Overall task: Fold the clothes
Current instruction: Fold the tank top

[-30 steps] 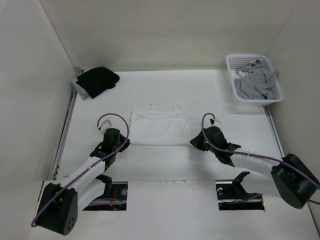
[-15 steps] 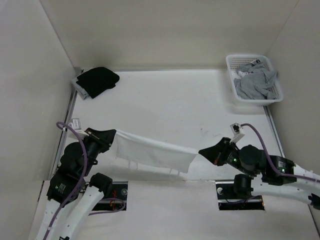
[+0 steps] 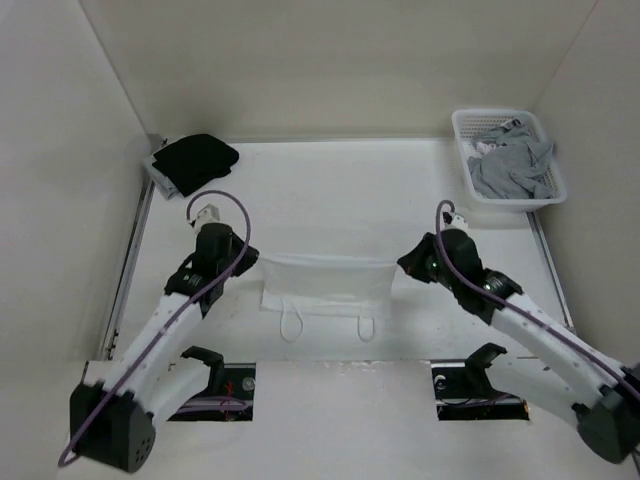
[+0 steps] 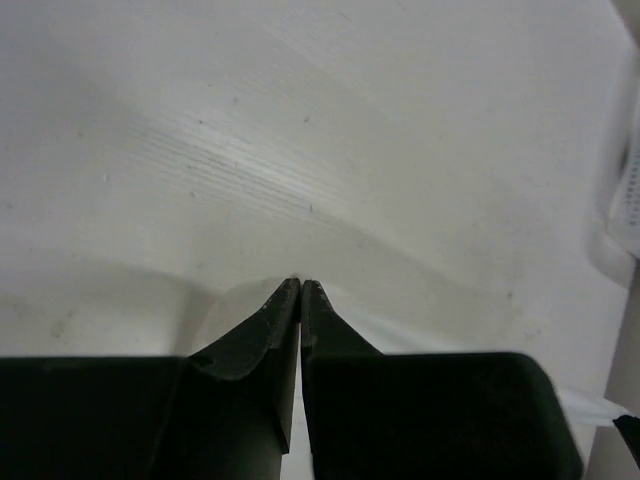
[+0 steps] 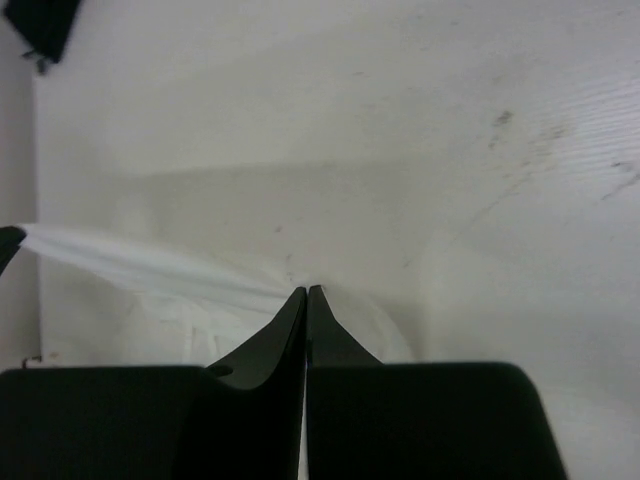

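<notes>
- The worktop (image 3: 350,190) is a plain white surface, closed in at the back and on both sides by bare off-white walls (image 3: 330,70).
- The tank top (image 3: 325,283) hangs from the two tools over the middle of the worktop, slightly toward the near edge. It spans the gap between the two arms, and its straps (image 3: 292,325) loop toward the arm bases.
- The left tool (image 3: 254,262) is clenched on the garment's far left corner. In the left wrist view the tips (image 4: 301,283) meet where a ridge of cloth ends.
- The right tool (image 3: 397,266) is clenched on the far right corner. In the right wrist view a taut band of white cloth (image 5: 130,265) runs to the closed tips (image 5: 306,291).
- From above, both pinch points are hidden under the tool bodies.
- White cloth against the white surface makes the garment's edges faint.
- A white basket (image 3: 497,113) stands in the far right corner and holds a crumpled grey garment (image 3: 510,165).
- A black garment (image 3: 195,162) lies in the far left corner, on something pale that I cannot make out.
- Both are well apart from the tank top.
</notes>
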Available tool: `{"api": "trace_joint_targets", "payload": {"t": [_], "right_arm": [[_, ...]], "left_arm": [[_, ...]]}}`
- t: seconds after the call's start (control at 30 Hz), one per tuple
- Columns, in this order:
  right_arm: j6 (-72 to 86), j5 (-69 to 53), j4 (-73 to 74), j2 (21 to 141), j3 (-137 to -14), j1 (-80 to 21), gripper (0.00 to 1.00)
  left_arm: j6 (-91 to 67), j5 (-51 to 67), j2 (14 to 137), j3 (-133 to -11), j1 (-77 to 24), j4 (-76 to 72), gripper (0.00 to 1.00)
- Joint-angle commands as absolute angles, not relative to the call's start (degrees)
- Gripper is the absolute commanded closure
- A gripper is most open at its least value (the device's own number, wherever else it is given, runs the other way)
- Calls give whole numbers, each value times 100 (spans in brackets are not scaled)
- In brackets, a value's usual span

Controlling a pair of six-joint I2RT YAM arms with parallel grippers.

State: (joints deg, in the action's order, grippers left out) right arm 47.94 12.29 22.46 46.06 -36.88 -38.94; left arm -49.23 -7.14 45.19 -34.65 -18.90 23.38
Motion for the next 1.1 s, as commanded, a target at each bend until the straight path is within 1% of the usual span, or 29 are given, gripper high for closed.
{"api": "trace_joint_targets", "payload": {"t": [0.0,0.07,0.17,0.23,0.33,0.4,0.53,0.73,0.83,1.07], "right_arm": [[4097,-490,267,5735,-3612,-2758,99],[3965,-807,-139,6614,-3866,-2300,99],[3902,-878,-413,7643,-4358,-1904,99],[3850,-870,-527,8066,-4596,-1815,98],[3850,-906,-606,8358,-4746,-1744,99],[3876,-835,-624,8166,-4545,-1744,99],[4016,-668,-843,7359,-3694,-1911,98],[4156,-571,-721,6426,-2717,-2341,97],[4376,-379,-651,6153,-2392,-2736,97],[5009,377,8,5581,-1908,-3607,97]], "left_arm": [[-4773,-291,5883,-3541,-1473,241,97],[-4843,-185,6816,-3822,-1376,-366,97],[-4939,-194,7758,-4305,-1384,-764,97],[-4966,-228,8111,-4569,-1393,-843,97],[-4984,-228,8034,-4562,-1428,-914,96],[-4992,-220,7701,-4256,-1454,-940,96],[-5027,-176,6700,-3246,-1437,-993,95],[-5150,123,5372,-1979,-1349,-836,94],[-5186,184,5002,-1653,-1314,-633,94],[-5265,264,4132,-1161,-1323,-19,94]]}}
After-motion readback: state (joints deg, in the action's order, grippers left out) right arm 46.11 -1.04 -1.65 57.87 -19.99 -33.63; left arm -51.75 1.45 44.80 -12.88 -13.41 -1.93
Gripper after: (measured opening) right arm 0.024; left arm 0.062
